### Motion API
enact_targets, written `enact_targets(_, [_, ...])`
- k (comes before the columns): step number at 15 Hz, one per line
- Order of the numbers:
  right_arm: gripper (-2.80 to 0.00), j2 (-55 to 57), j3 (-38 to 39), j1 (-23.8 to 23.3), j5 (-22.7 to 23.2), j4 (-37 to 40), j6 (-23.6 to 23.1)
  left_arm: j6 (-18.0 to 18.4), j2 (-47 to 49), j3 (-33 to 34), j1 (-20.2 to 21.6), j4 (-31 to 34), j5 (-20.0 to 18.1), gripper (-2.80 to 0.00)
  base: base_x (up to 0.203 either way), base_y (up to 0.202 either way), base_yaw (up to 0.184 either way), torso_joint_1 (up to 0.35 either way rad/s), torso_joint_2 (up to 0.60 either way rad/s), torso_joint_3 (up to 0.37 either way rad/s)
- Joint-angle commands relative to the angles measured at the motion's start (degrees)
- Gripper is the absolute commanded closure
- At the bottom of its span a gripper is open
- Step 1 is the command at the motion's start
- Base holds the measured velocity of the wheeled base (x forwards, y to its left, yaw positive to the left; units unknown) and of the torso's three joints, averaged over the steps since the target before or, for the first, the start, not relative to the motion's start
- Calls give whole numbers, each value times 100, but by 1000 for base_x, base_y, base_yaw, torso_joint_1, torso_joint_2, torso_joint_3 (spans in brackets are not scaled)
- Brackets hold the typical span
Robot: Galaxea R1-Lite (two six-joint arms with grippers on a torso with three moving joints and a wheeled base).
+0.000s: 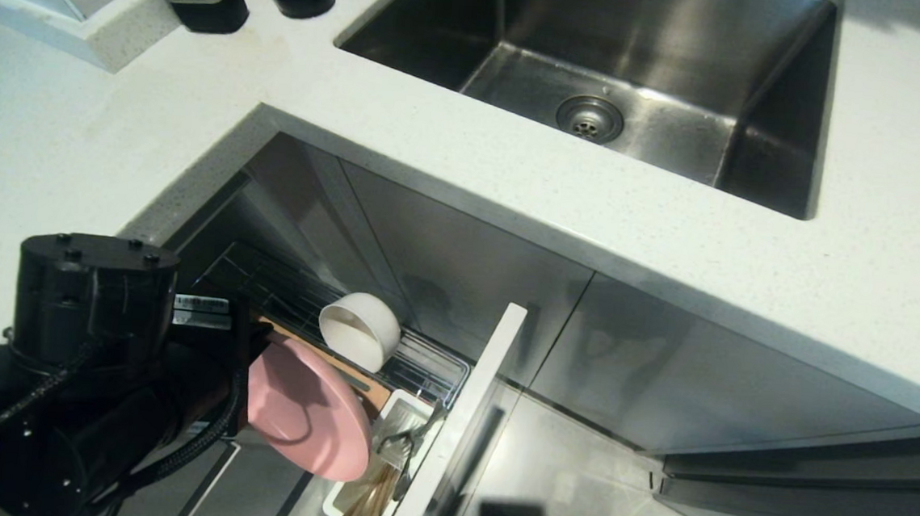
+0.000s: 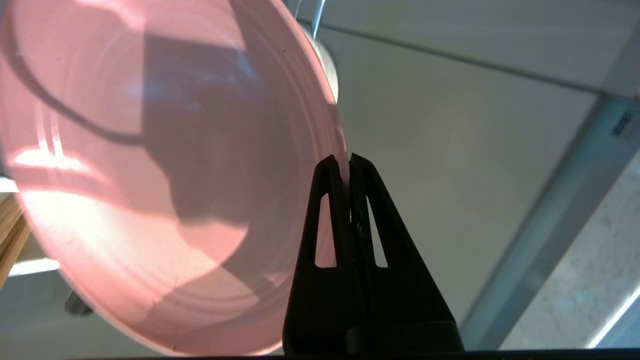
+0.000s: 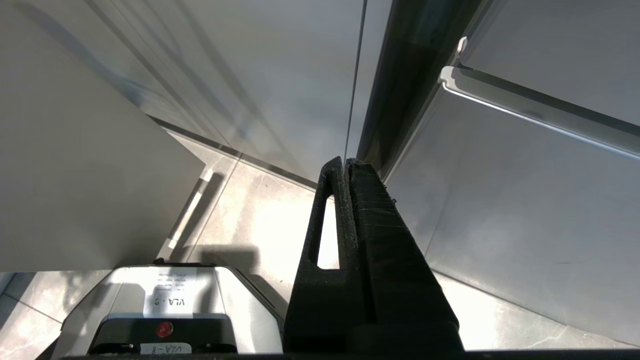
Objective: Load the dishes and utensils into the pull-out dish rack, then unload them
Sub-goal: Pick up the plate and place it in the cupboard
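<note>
Head view. The pull-out dish rack point(image 1: 428, 369) stands drawn out from under the white countertop point(image 1: 673, 224), at about 7 o'clock from the steel sink point(image 1: 602, 74). It is a chrome wire frame with a tan wooden strip along it and a pale flat front panel point(image 1: 461, 420) running edge-on toward 6 o'clock.

The pink plate point(image 1: 307, 413) is wide, flat and round, glossy, with a faint raised ring; it is tilted on edge over the rack, its face turned toward the camera. The left gripper point(image 2: 346, 162) is clamped on the plate's rim, as the left wrist view shows: the two black fingers point(image 2: 327, 210) are pressed together with the thin pink edge between them. The left arm point(image 1: 88, 361) fills the 8 o'clock corner of the head view and hides the gripper there.

The cream-white bowl point(image 1: 359, 329) is round and smooth; it rests on its side in the rack at about 1 o'clock from the plate, close to it. The white utensil cup point(image 1: 396, 415) sits just inside the front panel, at 3 o'clock from the plate; grey metal, likely the spoon point(image 1: 407, 436), shows in it. The light-wood chopsticks point(image 1: 365, 510) lie fanned at 6 o'clock from the cup.

Right wrist view. The right gripper point(image 3: 346, 162) has its fingers pressed together on nothing, beside cabinet fronts and floor tiles
</note>
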Motion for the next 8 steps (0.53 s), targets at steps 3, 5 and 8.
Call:
enact_targets(3, [0, 2, 9, 2, 1, 0, -2, -59, -1, 55, 215, -92, -16, 0, 0, 0, 0, 0, 0, 0])
enact_targets(5, [0, 2, 9, 2, 1, -2, -2, -54, -54, 46, 331, -278, -82, 0, 0, 0, 0, 0, 0, 0])
enact_targets(8, [0, 2, 9, 2, 1, 0, 5, 46, -144, 53, 637, -486, -443, 0, 0, 0, 0, 0, 0, 0])
